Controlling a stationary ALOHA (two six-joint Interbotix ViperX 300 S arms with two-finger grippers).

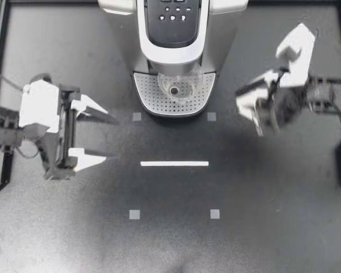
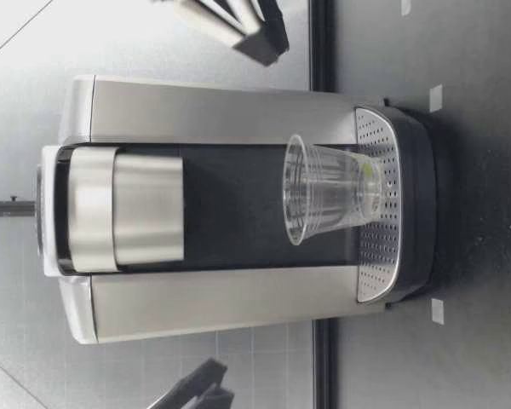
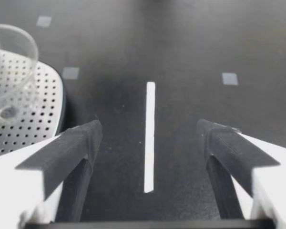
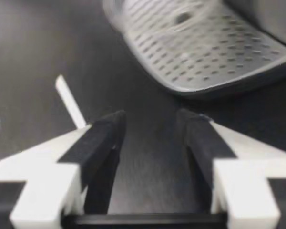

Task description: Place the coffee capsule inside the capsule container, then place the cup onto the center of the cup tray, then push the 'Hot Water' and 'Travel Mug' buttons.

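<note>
The clear plastic cup (image 1: 177, 85) was seen upright on the perforated tray (image 1: 149, 98) at the far middle. It was judged light, thin and easily crushed, best gripped gently by its upper wall. The left pincer (image 1: 115, 137) and right pincer (image 1: 249, 111) were held open and empty.

Dark matte desk (image 1: 284, 233) bearing one white tape strip (image 1: 174, 164). Four small grey square markers (image 1: 134, 214) lie around the strip, well apart.
</note>
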